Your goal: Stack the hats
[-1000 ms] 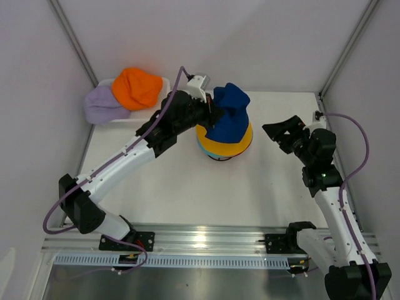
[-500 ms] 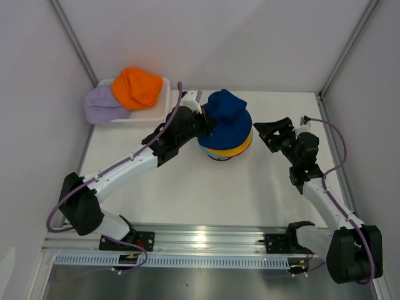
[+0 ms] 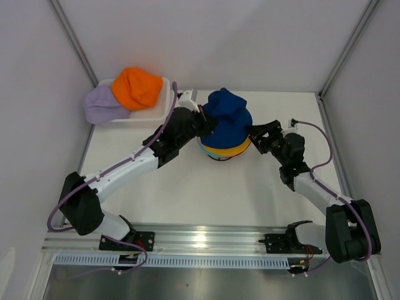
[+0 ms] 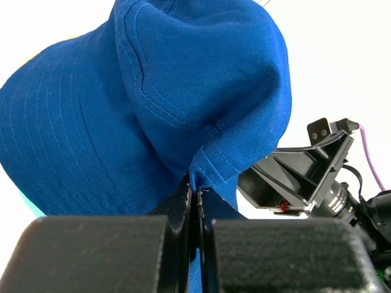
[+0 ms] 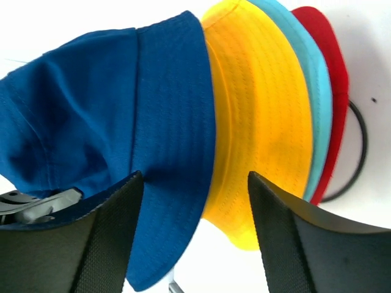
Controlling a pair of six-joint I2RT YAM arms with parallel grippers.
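A stack of hats sits mid-table: the navy blue hat (image 3: pixel 229 116) lies on top of the yellow hat (image 3: pixel 242 144), with teal and red beneath. In the right wrist view the navy (image 5: pixel 122 116), yellow (image 5: pixel 263 122), teal (image 5: pixel 314 91) and red (image 5: pixel 333 73) brims show in layers. My left gripper (image 3: pixel 205 122) is shut on a fold of the navy hat (image 4: pixel 183 104) at its left side. My right gripper (image 3: pixel 257 135) is open at the stack's right edge, with the brims between its fingers (image 5: pixel 110 244). The orange hat (image 3: pixel 137 87) and lavender hat (image 3: pixel 103 105) lie at the back left.
A white basket (image 3: pixel 164 100) at the back left holds the orange and lavender hats. A black wire frame (image 5: pixel 357 152) shows under the stack. Enclosure walls stand close on both sides, and a metal rail (image 3: pixel 206 240) runs along the near edge.
The navy hat has come down onto the stack, held by my left gripper. My right arm has moved left, its open gripper now at the stack's right edge.
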